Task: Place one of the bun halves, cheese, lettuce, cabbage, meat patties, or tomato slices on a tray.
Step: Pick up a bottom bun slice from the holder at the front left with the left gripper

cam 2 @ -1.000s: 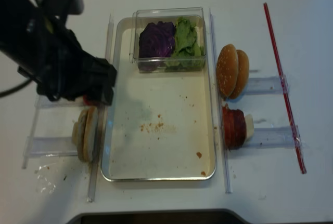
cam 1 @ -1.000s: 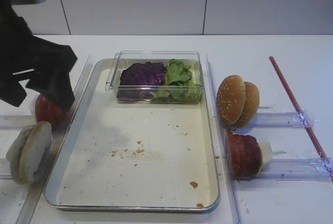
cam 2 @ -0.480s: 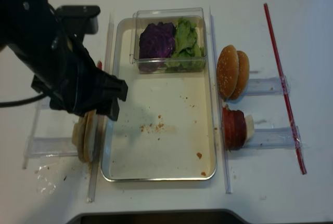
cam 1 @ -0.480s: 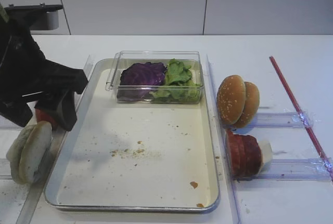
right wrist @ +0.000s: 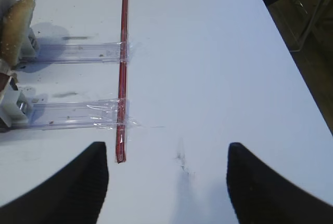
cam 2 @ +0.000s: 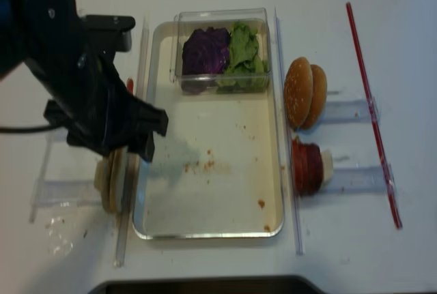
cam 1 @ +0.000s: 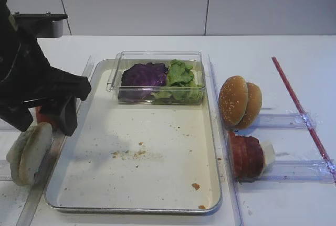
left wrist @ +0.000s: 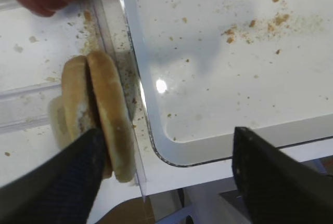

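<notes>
Since a second ago the left gripper (left wrist: 164,174) has swung down from over the tomato slices (cam 1: 48,116) to the pale bun halves (left wrist: 99,112) standing on edge just outside the tray (cam 1: 210,131), its jaws spread, one finger (left wrist: 62,182) above the buns, gripping nothing. Beyond it, lettuce (cam 1: 178,82) and purple cabbage (cam 1: 142,76) sit in a clear box; across the tray, sesame bun tops (cam 1: 239,101) and meat patties (cam 1: 245,155). The right gripper (right wrist: 166,182) hangs released over bare table (right wrist: 208,78) beside a red strip (right wrist: 123,68).
</notes>
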Tool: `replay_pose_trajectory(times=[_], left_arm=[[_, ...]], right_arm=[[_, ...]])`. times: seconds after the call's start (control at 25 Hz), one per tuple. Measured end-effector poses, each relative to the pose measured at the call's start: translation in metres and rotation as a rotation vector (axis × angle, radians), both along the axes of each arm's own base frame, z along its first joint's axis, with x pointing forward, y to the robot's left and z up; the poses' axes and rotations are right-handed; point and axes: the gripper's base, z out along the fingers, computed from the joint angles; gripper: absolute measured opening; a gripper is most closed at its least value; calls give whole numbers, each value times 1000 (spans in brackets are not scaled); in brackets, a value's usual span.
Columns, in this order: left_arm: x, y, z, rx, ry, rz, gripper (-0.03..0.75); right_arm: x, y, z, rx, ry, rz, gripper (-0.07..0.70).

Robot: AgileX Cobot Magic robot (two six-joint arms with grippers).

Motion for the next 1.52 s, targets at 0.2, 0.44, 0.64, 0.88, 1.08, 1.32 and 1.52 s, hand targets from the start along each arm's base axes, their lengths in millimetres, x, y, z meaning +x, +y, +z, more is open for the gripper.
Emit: replay_pose_trajectory(times=[0.2,0.44,0.64,0.88,1.08,1.32,1.52], left_arm=[[3,-1,-5,8,17,0,486],[9,-4,-15,22,48,2,486],[12,-6,-22,32,70,2,468],[16,-7,-29,52,91,-1,393],[19,-5,-33,79,91,3,375],[20,-4,-33,93,84,22,361],[20,-3,-33,98,82,24,314]], right_arm=[[0,0,0,0,0,0,508],[0,0,0,0,0,0,508],[0,0,0,0,0,0,508],[0,0,0,0,0,0,508],[0,0,0,0,0,0,508],[0,0,0,0,0,0,508],[0,0,0,0,0,0,508]])
